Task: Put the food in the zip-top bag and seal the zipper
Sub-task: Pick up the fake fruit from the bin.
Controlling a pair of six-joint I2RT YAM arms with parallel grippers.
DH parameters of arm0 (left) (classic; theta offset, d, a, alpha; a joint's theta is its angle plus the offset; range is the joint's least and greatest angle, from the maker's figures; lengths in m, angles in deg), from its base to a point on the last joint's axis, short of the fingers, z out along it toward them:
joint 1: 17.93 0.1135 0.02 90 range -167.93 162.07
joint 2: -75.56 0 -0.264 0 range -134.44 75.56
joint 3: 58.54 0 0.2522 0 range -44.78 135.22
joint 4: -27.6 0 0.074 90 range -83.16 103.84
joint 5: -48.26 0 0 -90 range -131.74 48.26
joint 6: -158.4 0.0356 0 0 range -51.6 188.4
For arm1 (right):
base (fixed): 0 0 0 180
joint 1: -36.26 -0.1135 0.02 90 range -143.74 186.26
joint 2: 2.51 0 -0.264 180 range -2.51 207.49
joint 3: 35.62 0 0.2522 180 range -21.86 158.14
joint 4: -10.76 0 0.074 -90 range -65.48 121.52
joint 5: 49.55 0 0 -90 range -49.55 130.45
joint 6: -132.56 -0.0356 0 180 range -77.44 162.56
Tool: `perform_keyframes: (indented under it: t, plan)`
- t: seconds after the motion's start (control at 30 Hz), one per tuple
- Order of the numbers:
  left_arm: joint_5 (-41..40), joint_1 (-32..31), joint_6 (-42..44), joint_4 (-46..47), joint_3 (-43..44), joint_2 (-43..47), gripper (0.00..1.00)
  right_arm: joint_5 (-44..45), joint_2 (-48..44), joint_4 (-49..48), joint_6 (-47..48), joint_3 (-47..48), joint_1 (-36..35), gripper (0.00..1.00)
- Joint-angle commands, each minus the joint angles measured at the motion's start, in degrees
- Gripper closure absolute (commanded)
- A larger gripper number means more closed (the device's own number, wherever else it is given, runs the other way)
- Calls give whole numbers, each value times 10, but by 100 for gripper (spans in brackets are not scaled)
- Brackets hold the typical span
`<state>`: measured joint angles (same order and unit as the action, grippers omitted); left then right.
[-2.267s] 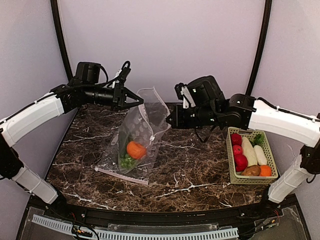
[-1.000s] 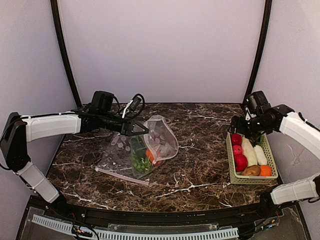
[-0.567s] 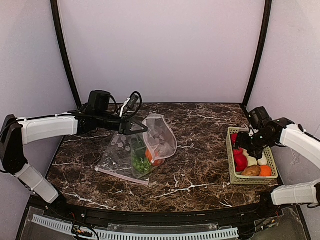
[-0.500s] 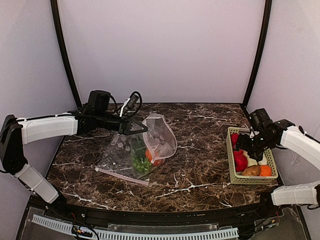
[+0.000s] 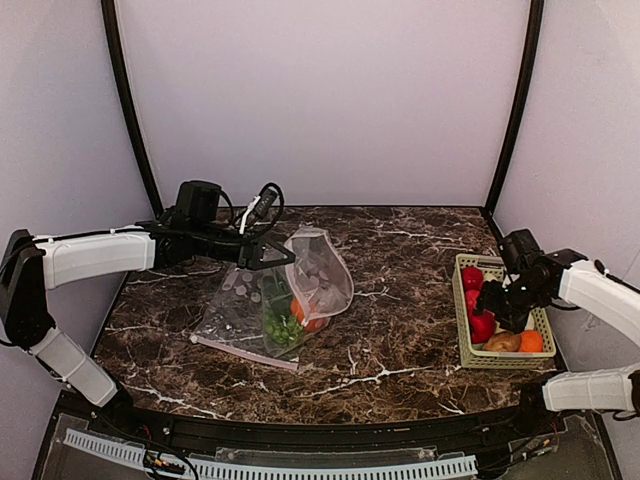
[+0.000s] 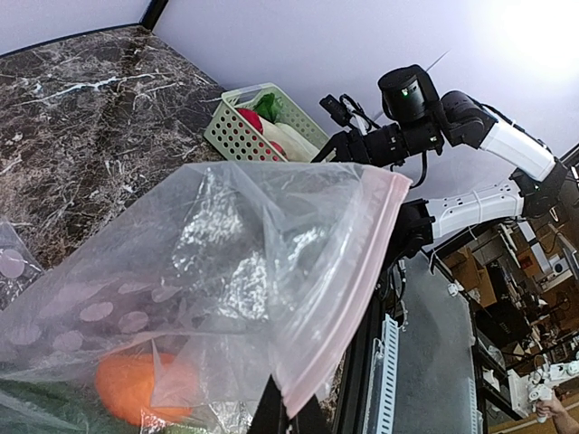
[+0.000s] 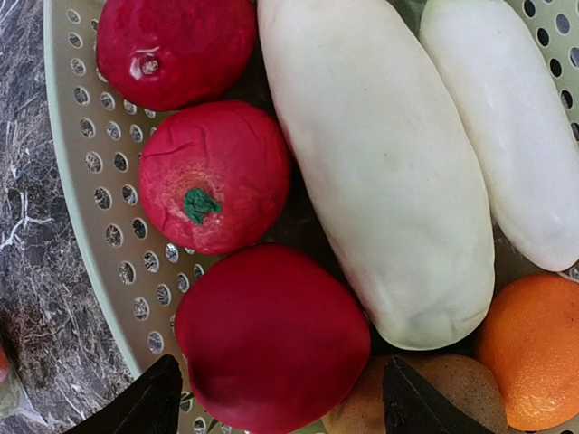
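While the left gripper [image 5: 266, 255] is clamping the bag [image 5: 320, 272] by its mouth, holding it open left of centre, the right gripper [image 7: 282, 384] is hovering over an apple [image 7: 271, 330] in the basket [image 7: 86, 194]; its jaws are standing apart, seemingly not yet pinching; the next move is calling for a further descent, a firm squeeze, then a lift.
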<state>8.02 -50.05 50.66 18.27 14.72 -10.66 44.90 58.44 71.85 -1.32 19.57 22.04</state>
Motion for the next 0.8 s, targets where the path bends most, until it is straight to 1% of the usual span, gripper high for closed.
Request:
perform_keyframes:
  t: [0.0, 0.13, 0.3, 0.37, 0.5, 0.77]
  plan:
    - [-3, 2, 10, -10, -4, 23, 99, -7, -4, -18, -11, -20, 3, 26]
    - [-2, 2, 9, -9, -5, 22, 99, -13, -1, -32, -18, -33, 4, 23]
    - [-2, 2, 9, -9, -5, 22, 99, -16, 6, -46, -22, -39, 4, 24]
    - [-1, 2, 9, -9, -5, 21, 99, -15, 6, -48, -23, -43, 4, 27]
    - [-1, 2, 9, -9, -5, 20, 99, -15, -2, -49, -25, -46, 4, 36]
    - [11, 2, 5, -9, -2, 14, 99, -6, -48, -36, -30, -39, 5, 40]
